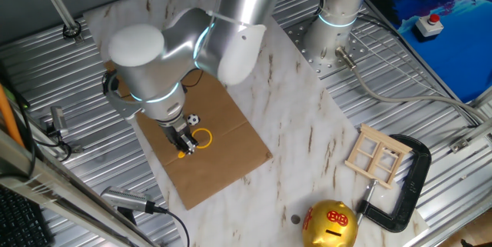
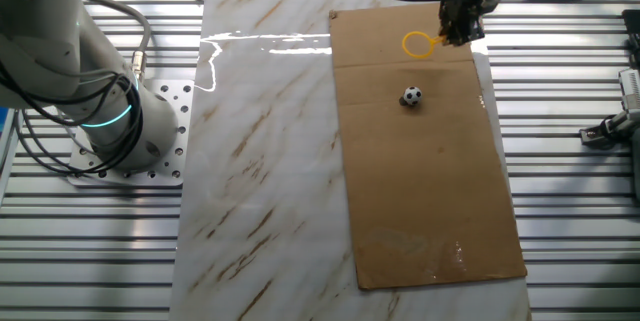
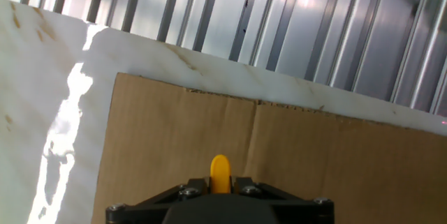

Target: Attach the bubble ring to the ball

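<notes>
The bubble ring (image 1: 201,139) is a small yellow-orange hoop with a short handle, over the brown cardboard sheet (image 1: 223,162). My gripper (image 1: 183,144) is shut on its handle; the hoop sticks out to the side. In the other fixed view the ring (image 2: 416,44) hangs left of the gripper (image 2: 455,35). The hand view shows only the handle's yellow end (image 3: 219,171) between the dark fingers. The ball (image 1: 193,119), black and white and marble-sized, rests on the cardboard just beside the gripper; it also shows in the other fixed view (image 2: 411,96), a short way from the hoop.
A gold round piggy bank (image 1: 330,225), a small wooden window frame (image 1: 377,157) and a black C-clamp (image 1: 403,189) sit at the marble board's end. The cardboard (image 2: 425,151) lies on the marble board (image 2: 260,161). Ribbed metal table surrounds it.
</notes>
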Robot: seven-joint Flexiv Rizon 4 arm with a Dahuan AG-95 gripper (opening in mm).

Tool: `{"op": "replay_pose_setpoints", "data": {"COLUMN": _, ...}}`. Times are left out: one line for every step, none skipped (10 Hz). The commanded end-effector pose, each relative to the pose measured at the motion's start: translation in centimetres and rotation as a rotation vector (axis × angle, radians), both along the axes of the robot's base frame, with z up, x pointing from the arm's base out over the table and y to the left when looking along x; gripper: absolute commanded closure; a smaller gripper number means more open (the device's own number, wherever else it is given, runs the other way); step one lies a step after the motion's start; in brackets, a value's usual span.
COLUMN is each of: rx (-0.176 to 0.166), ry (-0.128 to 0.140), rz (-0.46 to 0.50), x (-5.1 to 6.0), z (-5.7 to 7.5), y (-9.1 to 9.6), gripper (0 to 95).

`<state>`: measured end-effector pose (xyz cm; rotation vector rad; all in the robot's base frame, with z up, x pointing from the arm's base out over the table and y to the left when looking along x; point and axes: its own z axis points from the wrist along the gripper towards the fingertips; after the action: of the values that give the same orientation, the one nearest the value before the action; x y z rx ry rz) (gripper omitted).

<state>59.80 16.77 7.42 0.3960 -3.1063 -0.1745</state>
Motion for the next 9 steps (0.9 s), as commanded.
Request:
{"op": "replay_pose_setpoints", "data": {"rx": 0.001, "ry": 0.002, "rz": 0.013, "x": -0.3, "z": 0.4, "y": -0.7, "gripper": 95.0}}
{"op": "replay_pose_setpoints", "data": {"rx": 0.002, "ry": 0.002, "rz": 0.027, "x": -0.7, "z": 0.6, "y": -1.6, "gripper": 95.0}}
{"op": "replay_pose_setpoints", "data": {"rx": 0.003, "ry": 0.001, "rz": 0.041, "x": -1.1, "z": 0.8, "y": -2.4, "gripper": 95.0}}
{"op": "replay_pose_setpoints", "data": {"rx": 0.005, "ry": -0.001, "rz": 0.059, "x": -1.6, "z": 1.1, "y": -3.5, "gripper": 95.0}}
{"op": "replay_pose_setpoints", "data": {"rx": 0.004, "ry": -0.003, "rz": 0.077, "x": -2.0, "z": 1.0, "y": -4.4, "gripper": 95.0}}
{"op": "replay_pose_setpoints", "data": {"rx": 0.004, "ry": -0.006, "rz": 0.095, "x": -2.3, "z": 0.7, "y": -5.5, "gripper": 95.0}}
{"op": "replay_pose_setpoints", "data": {"rx": 0.006, "ry": -0.009, "rz": 0.108, "x": -2.5, "z": 0.2, "y": -6.3, "gripper": 95.0}}
{"op": "replay_pose_setpoints", "data": {"rx": 0.005, "ry": -0.011, "rz": 0.112, "x": -2.5, "z": -0.1, "y": -6.6, "gripper": 95.0}}
{"op": "replay_pose_setpoints", "data": {"rx": 0.004, "ry": -0.016, "rz": 0.120, "x": -2.3, "z": -0.7, "y": -6.9, "gripper": 95.0}}
